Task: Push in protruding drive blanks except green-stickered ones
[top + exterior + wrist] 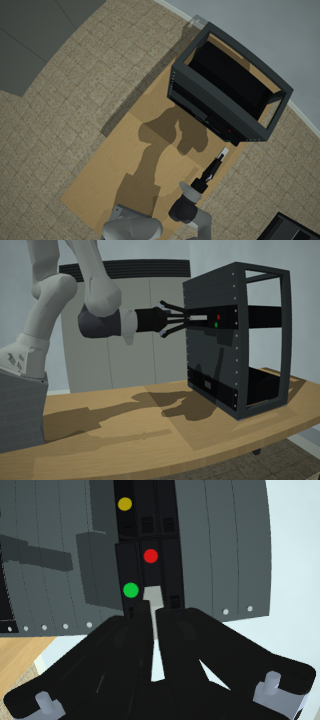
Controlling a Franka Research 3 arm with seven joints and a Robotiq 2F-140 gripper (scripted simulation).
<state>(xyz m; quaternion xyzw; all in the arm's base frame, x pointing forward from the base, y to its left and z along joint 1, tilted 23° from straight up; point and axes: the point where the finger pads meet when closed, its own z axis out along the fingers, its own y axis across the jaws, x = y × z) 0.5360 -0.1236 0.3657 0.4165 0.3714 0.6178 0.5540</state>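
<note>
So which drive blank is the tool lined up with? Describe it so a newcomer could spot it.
Start at the dark rack on the wooden table and find the black drive band halfway up its front. The shut tool points at the blank with the red sticker, in the band's middle row; the blank directly below carries a green sticker.
</note>
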